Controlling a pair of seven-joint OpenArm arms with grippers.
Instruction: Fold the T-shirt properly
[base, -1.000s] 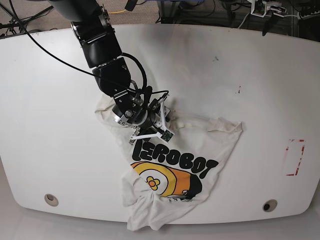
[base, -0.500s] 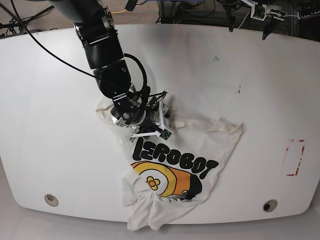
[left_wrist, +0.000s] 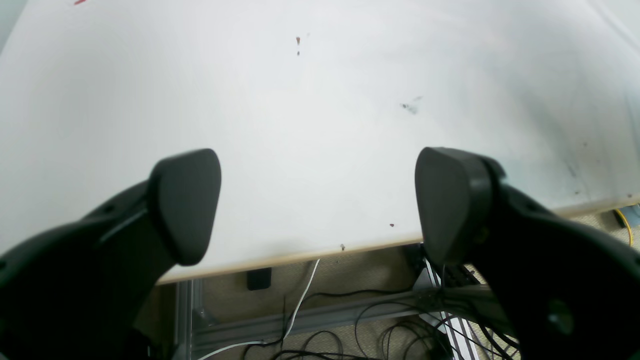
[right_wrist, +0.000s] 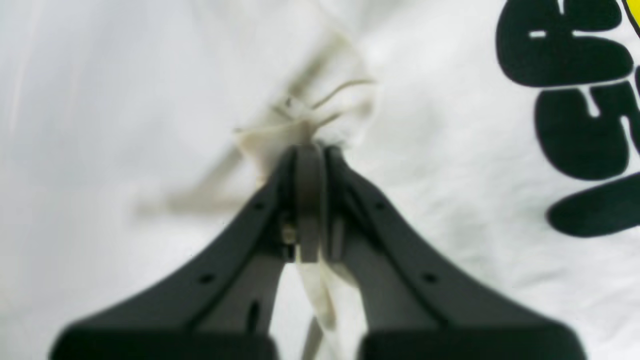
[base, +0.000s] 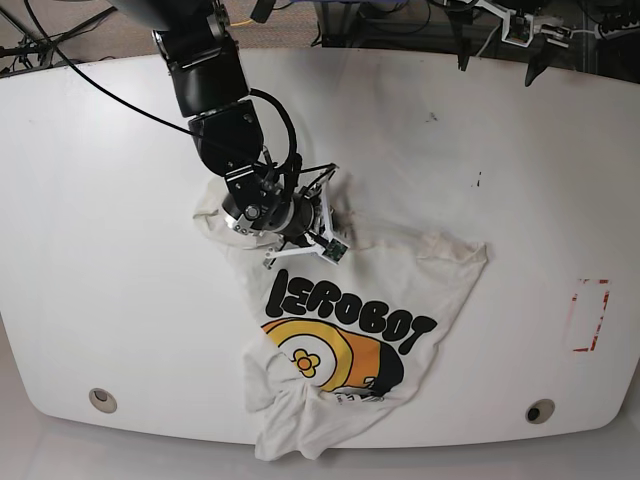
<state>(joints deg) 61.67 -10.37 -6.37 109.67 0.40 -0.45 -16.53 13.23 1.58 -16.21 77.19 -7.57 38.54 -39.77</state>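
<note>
Shirt (base: 430, 275) is on the white table (base: 540, 150), lower-mid part of it in base view, a bit L of the table's centreline, its lowest end lapping over the table's bottom edge. Print side up: blk LEROBOT lettering (base: 345, 312) slants across the table's lower half, w/ the org/yel graphic (base: 330, 360) betw. it and the table's bottom edge. Fabric is rumpled, esp. nr the table's bottom edge; top band is bunched and creased approx. mid-table, one corner pointing toward the table's R side. R gripper (right_wrist: 322, 150) is clenched on a pinch of shirt, tips together w/ cream folds right at them, approx. mid-table; wrist view is blurry there, so can't tell how many layers. R arm (base: 225, 130) reaches in over the table's top edge, L of ctr, and partly hides the shirt's upper L part. L gripper (left_wrist: 320, 200) is released, fingers wide apart w/ nothing betw. them, up at the table's top edge, R of ctr in base view. Loose cables (left_wrist: 320, 352) lie on the floor past that table edge. Red marks (base: 604, 315) sit nr the table's R edge, lower half. Two round fittings are set nr the table's bottom corners, L one (base: 102, 400) and R one (base: 540, 411).
</note>
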